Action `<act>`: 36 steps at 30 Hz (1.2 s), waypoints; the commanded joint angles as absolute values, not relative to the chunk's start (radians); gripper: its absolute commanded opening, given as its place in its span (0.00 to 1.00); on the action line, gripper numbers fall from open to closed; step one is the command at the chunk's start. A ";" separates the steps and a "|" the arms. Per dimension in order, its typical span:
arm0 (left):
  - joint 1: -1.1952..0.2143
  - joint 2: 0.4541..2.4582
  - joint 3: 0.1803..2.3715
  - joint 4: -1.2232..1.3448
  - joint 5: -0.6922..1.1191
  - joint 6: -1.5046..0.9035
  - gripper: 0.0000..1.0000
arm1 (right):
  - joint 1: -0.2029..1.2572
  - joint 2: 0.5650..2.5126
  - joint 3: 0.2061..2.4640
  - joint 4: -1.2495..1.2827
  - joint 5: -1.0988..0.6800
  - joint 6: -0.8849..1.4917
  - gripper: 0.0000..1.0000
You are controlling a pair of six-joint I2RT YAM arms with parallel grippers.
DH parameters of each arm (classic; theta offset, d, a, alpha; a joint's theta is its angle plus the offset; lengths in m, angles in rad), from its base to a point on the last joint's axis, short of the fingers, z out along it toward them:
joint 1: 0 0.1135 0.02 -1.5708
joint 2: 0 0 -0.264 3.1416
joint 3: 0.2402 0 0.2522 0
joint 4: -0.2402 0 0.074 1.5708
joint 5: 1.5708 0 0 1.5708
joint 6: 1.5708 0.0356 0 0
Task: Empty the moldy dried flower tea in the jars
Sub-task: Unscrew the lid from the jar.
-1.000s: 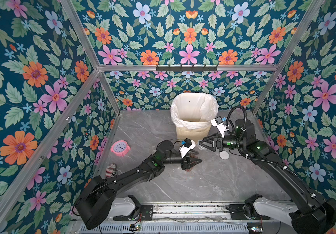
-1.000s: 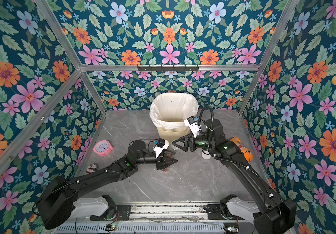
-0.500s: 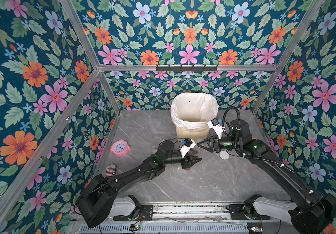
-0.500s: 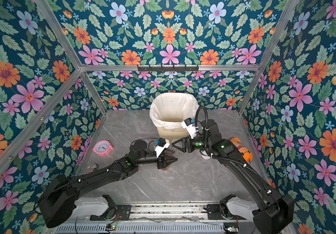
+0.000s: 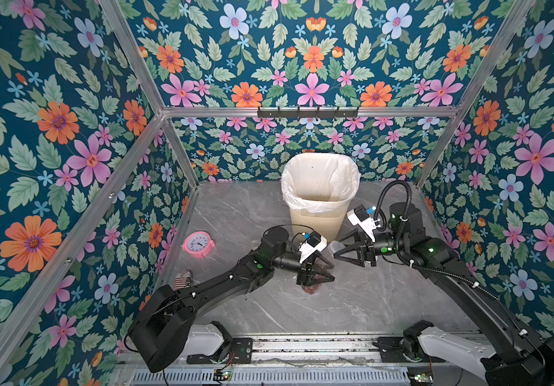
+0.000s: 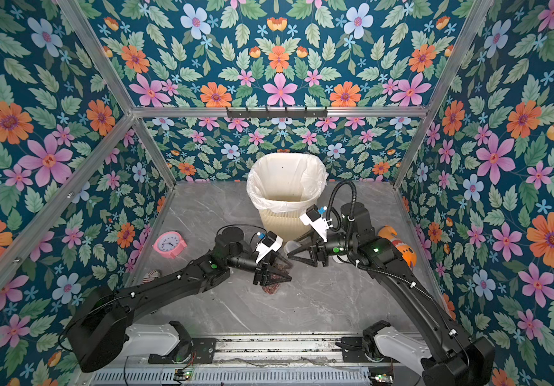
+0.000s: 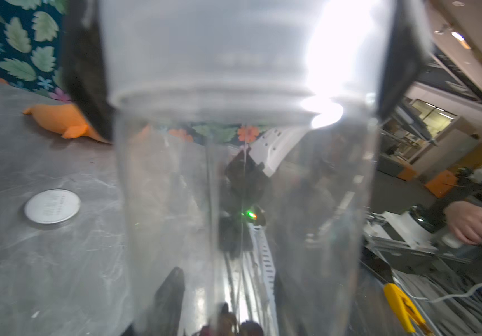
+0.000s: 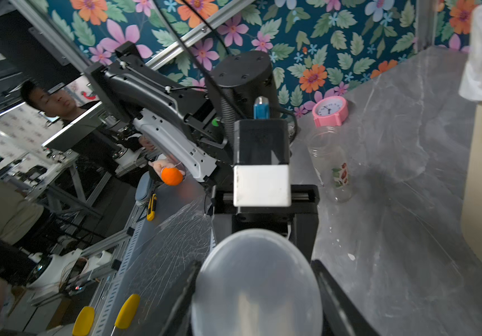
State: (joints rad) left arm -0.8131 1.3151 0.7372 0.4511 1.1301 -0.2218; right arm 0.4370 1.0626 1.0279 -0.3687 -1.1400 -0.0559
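In both top views my left gripper (image 5: 327, 272) is shut on a clear jar (image 7: 242, 189), held tilted well above the table. Reddish-brown dried flower tea (image 5: 312, 288) lies in the jar's low end. My right gripper (image 5: 335, 250) faces the left one and is shut on the jar's translucent lid (image 8: 257, 285), one finger on each side of its rim. A second clear jar (image 8: 331, 165) with a flower sticker is on the table behind the left arm, open and with no tea showing in it. Its flat white lid (image 7: 52, 210) lies apart on the table.
The cream ribbed bin (image 5: 319, 200) with a white liner stands just behind both grippers. A pink clock (image 5: 198, 244) and a red-and-white can (image 5: 182, 279) sit near the left wall. An orange toy (image 6: 399, 247) lies by the right wall.
My right gripper has moved a little toward me and closed on the jar's lid. The left gripper has kept the jar in about the same place.
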 commanded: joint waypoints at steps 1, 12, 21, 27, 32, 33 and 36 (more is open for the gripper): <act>-0.811 1.297 0.757 0.452 1.157 -0.210 0.27 | 0.441 1.056 1.008 -0.364 -1.294 -0.119 0.50; -0.816 1.255 0.739 0.380 0.578 -0.019 0.24 | 0.441 1.089 1.068 -0.281 -0.789 0.283 0.87; -0.823 1.290 0.744 0.351 0.354 0.011 0.23 | 0.441 1.187 1.107 -0.269 -0.626 0.441 0.76; -0.823 1.296 0.749 0.333 0.346 0.006 0.23 | 0.458 1.237 1.149 -0.281 -0.650 0.440 0.75; -0.827 1.304 0.756 0.331 0.393 0.011 0.23 | 0.472 1.269 1.155 -0.288 -0.647 0.439 0.76; -0.826 1.304 0.756 0.331 0.393 0.011 0.23 | 0.473 1.270 1.156 -0.289 -0.650 0.440 0.76; -0.827 1.303 0.761 0.320 0.391 0.016 0.23 | 0.477 1.271 1.157 -0.290 -0.663 0.438 0.71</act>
State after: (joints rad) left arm -0.8246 1.3045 0.7513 0.3157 0.3737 0.0025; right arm 0.4736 1.2724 1.1496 -0.2913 -0.6525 0.4328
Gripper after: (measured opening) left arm 0.508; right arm 0.720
